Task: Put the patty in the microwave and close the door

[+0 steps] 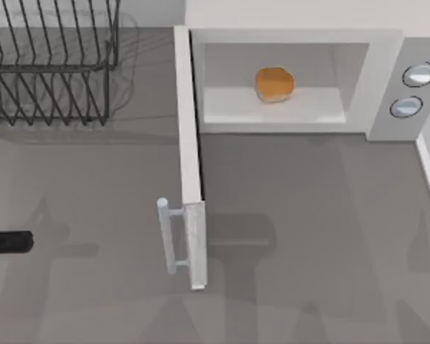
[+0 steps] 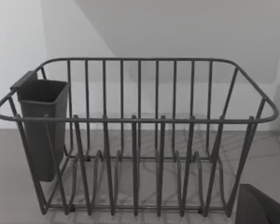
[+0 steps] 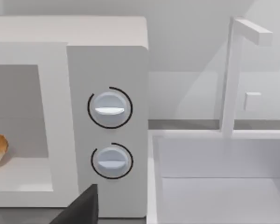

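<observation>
Inside microwave (image 1: 294, 79) cavity: patty (image 1: 274, 84) flat | door (image 1: 190, 165) swung open

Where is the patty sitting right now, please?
In the top view the patty lies on the floor of the open microwave, near the middle of the cavity, right of the swung-out door.

patty (image 1: 274, 84) inside microwave (image 1: 387, 86)

wire rack (image 1: 50, 64) | dark cup (image 2: 39, 126) | sink (image 3: 214, 186) | faucet (image 3: 233, 74)
</observation>
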Robot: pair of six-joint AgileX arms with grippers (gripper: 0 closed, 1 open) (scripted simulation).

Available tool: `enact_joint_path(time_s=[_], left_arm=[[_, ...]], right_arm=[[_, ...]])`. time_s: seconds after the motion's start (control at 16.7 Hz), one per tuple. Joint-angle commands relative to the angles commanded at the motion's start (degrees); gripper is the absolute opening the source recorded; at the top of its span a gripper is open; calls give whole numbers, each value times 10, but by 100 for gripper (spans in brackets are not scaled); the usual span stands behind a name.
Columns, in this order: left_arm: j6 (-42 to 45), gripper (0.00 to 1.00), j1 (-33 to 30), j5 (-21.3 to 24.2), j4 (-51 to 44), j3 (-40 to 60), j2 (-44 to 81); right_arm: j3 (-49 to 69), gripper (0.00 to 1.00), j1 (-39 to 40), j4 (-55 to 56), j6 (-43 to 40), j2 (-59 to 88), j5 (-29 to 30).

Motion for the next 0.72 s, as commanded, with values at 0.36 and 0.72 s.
enact_joint_path(time_s=[0.36, 0.72], left_arm=[[1, 0, -71, -70, 43, 20, 62], [-5, 0, -74, -71, 36, 26, 69]], right_arm=[[0, 100, 0, 0, 0, 0, 0], [0, 100, 0, 0, 0, 0, 0]])
